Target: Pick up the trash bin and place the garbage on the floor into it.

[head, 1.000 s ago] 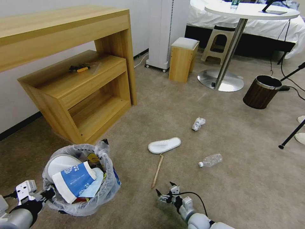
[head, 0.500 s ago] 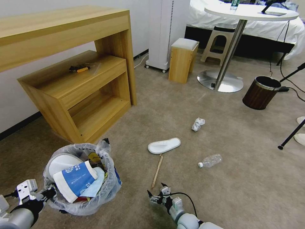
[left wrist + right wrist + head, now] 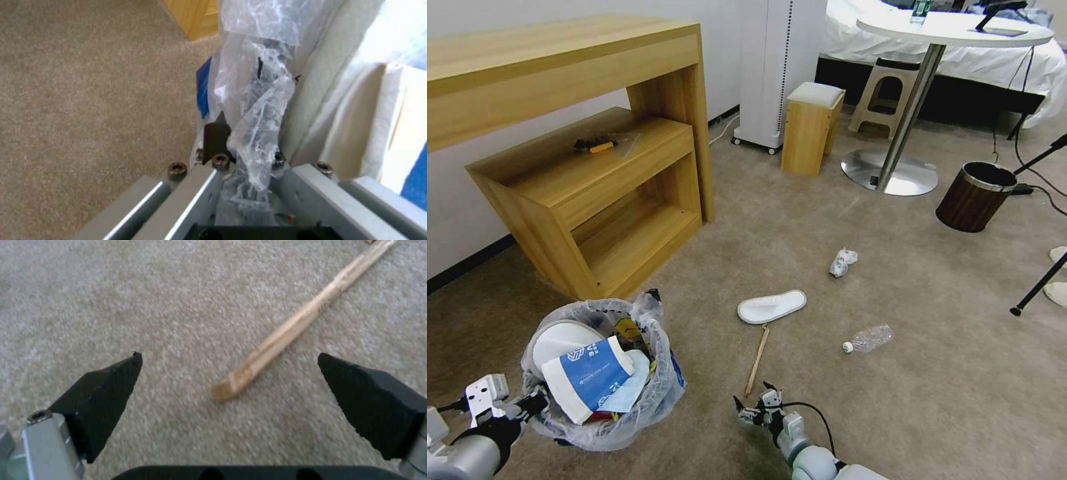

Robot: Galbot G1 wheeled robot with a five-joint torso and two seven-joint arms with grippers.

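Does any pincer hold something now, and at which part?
The left pincer is shut on the trash bin, gripping its bag-covered rim. The right pincer is open over the carpet, holding nothing.

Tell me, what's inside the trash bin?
In the trash bin lie a blue-white paper cup, a white slipper and something red. Whatever sits deeper is covered.

I see beige carpet [image 3: 827, 220] throughout. A wooden desk [image 3: 560, 60] with a low shelf unit [image 3: 594, 193] lines the white wall [image 3: 467, 207]; ahead stand a white tower [image 3: 777, 67], wooden stool [image 3: 812, 127], round table [image 3: 954, 27], bed [image 3: 1027, 60].
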